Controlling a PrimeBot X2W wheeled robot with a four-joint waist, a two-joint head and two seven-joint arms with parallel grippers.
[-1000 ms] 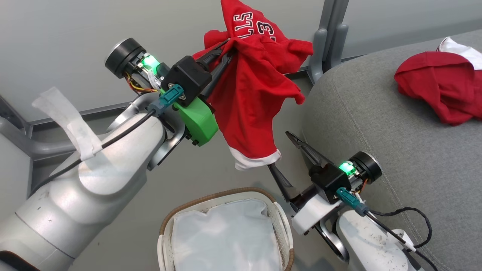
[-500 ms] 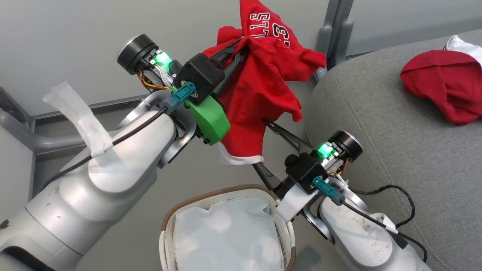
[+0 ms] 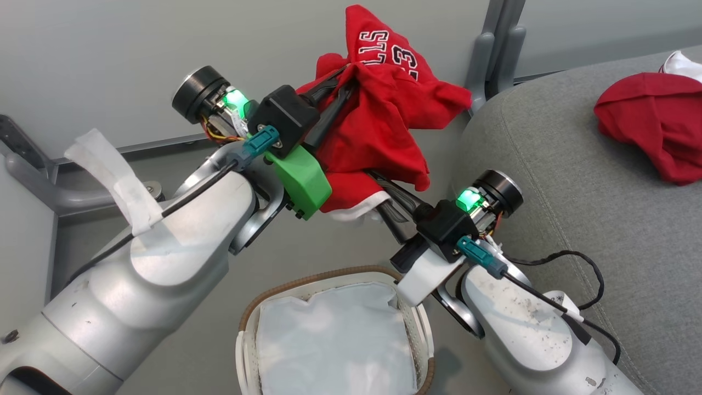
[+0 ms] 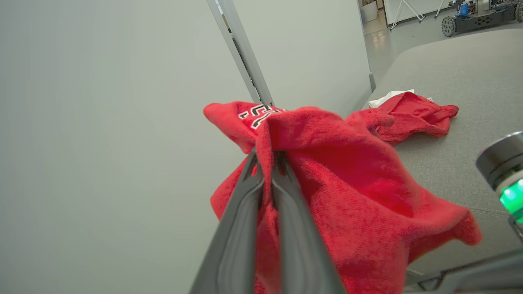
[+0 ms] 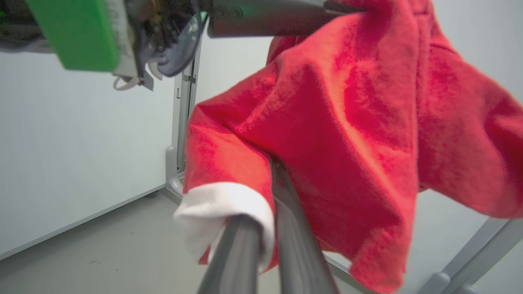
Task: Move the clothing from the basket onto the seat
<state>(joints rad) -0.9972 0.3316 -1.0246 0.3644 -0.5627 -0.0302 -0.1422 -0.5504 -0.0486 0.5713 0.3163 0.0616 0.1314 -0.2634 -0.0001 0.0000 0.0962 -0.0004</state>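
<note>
A red garment (image 3: 384, 126) with white lettering hangs in the air between both arms, above the basket. My left gripper (image 3: 337, 88) is shut on its upper folds, seen close up in the left wrist view (image 4: 266, 159). My right gripper (image 3: 378, 189) is shut on its lower white-trimmed hem (image 5: 222, 208). A second red garment (image 3: 652, 123) lies bunched on the grey seat (image 3: 576, 192) at the right. The basket (image 3: 307, 282) stands on the floor below, with its white liner (image 3: 334, 340) showing and no red cloth in it.
A grey metal frame post (image 3: 496, 49) rises by the seat's left corner, against a pale wall. A black cable (image 3: 576, 263) loops from my right forearm over the seat's edge. Grey floor lies around the basket.
My right gripper rose from beside the basket and went from open to shut on the garment's lower hem. The hem is lifted and the cloth hangs shorter. The view shifted slightly.
</note>
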